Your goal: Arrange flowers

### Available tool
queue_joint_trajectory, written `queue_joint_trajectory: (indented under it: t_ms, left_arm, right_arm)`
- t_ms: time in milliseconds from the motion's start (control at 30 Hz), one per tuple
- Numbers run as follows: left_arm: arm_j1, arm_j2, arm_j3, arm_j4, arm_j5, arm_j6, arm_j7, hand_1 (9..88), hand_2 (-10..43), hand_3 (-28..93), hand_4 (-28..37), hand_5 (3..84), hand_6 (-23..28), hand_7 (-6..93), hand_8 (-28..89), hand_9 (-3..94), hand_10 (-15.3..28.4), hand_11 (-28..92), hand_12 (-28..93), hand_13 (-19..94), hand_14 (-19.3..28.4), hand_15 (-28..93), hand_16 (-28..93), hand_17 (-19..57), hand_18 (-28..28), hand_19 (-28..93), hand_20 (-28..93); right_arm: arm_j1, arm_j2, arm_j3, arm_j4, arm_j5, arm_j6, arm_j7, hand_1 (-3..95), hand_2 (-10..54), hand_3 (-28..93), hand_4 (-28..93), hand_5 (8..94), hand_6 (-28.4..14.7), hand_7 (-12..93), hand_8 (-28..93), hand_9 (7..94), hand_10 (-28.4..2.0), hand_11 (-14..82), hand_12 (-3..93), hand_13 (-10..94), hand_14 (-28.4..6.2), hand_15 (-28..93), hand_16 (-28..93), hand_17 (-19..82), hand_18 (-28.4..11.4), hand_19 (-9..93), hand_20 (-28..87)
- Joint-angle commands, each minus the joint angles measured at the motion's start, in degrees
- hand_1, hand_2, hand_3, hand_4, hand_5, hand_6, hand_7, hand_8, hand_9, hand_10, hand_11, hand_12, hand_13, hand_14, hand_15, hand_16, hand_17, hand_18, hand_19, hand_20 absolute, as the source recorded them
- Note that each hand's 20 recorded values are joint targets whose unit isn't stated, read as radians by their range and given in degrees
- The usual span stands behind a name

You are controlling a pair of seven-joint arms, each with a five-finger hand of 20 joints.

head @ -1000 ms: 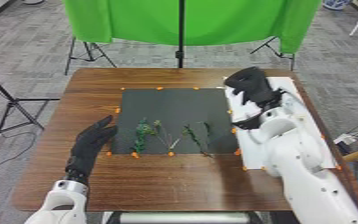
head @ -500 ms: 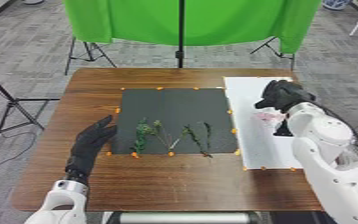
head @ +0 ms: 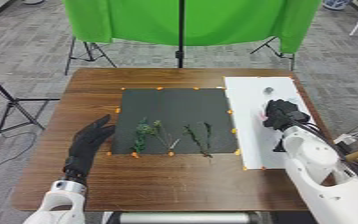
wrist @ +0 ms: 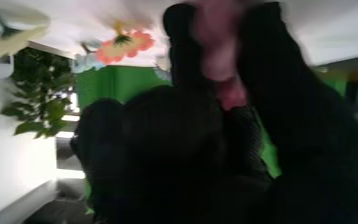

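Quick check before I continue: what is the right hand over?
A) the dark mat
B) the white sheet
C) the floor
B: the head view shows the right hand over the white sheet, off to the right of the dark mat.

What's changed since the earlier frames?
The right hand moved right over the white board, then back toward the robot, uncovering a small grey object. Whether it has gripped the pink item, I can't tell. The left hand and leafy sprig stayed put.
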Motion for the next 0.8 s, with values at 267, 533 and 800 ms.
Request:
queue_joint_trajectory:
  t_ms: [267, 533, 800]
  left_arm:
    - [2.4, -0.04, -2.82, -1.0, -4.25, 8.91, 5.7, 18.5, 2.4, 66, -28.0, 42.1, 3.3, 8.4, -7, 45.7, 12.9, 15, 11, 34, 13.5, 9, 1, 10.6, 10.9, 4, 22]
    - [2.6, 0.05, -2.07, -1.35, -9.19, 10.8, 7.8, 18.7, 19.2, 53, -28.3, 43.0, 2.3, 9.2, -8, 47.1, 13.2, 14, 11, 35, 13.6, 10, 1, 9.8, 10.9, 3, 22]
    - [1.3, 1.38, 0.78, -2.08, -11.32, 18.12, 7.59, 27.9, 31.1, 40, -28.3, 44.4, 2.2, 9.3, -9, 48.7, 13.2, 13, 11, 35, 13.4, 10, 1, 9.5, 10.6, 3, 21]
  right_arm:
    - [19.1, 2.4, -12.6, -7.3, 6.8, 9.9, -5.9, 63.6, -9.5, 51, -14, 83.2, 0.7, 19, 12, 93.1, -9.6, 10.2, 41.1, 93, -0.5, 61, 33, 68, -10.3, 93, 60]
    - [37.3, -12.6, -30.7, 3.4, 4.7, 0.8, -20.2, 62.2, -9.5, 53, -15, 82.2, 1.7, 20, 12, 92.4, -9.6, 8.9, 42.8, 92, -0.1, 63, 34, 68, -10.0, 93, 62]
    - [37.8, -25.9, -35.7, 13.5, -4.0, -5.2, -26.5, 59.5, -9.5, 56, -17, 80.0, 2.6, 23, 11, 91.1, -8.4, 9.1, 43.4, 91, -0.2, 64, 34, 67, -10.1, 93, 64]
